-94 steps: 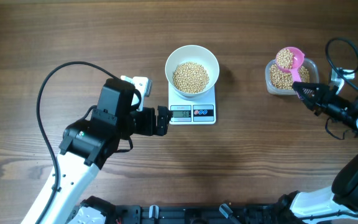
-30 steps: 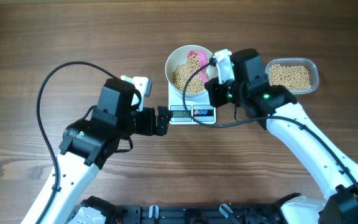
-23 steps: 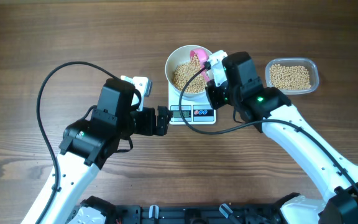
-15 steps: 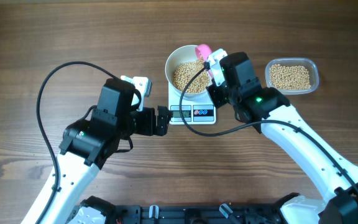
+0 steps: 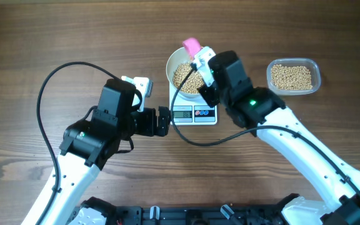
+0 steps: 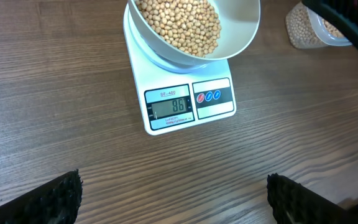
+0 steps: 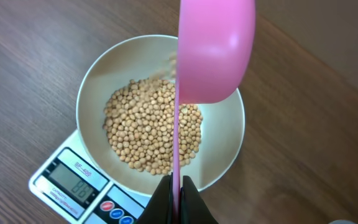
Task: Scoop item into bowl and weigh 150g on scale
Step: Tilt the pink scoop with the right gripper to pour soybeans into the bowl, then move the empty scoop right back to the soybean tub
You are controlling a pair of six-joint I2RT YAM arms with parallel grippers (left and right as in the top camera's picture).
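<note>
Right tool (image 7: 175, 188) pinches one pink scoop (image 7: 215, 50) over one bowl (image 7: 227, 152); left tool (image 6: 173, 204) gapes wide.

In the left wrist view the bowl (image 6: 244, 37) runs off the top edge and a dark arm (image 6: 353, 31) half hides the clear tub (image 6: 328, 38) at upper right. In the right wrist view the scale (image 7: 73, 180) is cut by the bottom edge, the pink scoop (image 7: 216, 50) by the top.

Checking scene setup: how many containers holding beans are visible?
2: the white bowl on the scale, and the clear tub on the table to its right. The pink scoop's inside faces away.
</note>
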